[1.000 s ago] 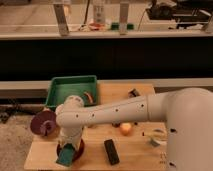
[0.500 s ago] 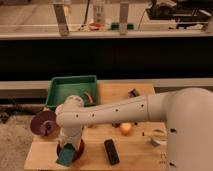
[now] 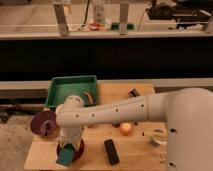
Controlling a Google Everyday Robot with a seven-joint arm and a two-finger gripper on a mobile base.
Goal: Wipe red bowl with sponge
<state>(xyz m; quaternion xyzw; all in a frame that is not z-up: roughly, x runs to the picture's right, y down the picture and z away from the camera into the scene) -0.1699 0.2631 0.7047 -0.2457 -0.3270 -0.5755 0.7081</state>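
The red bowl (image 3: 77, 151) sits near the front left of the wooden table (image 3: 135, 155), mostly covered by my wrist. My gripper (image 3: 67, 154) points down right over the bowl. The teal-green sponge (image 3: 64, 157) is at the gripper's tip, tilted against the bowl's front left edge. My white arm (image 3: 130, 110) reaches in from the right across the table.
A big green tray (image 3: 71, 90) stands at the back left. A dull purple-maroon dish (image 3: 42, 122) lies left of the bowl. A black bar (image 3: 111, 151) lies right of the bowl, with an orange fruit (image 3: 126, 128) behind it. A small dark object (image 3: 133, 93) is at the back.
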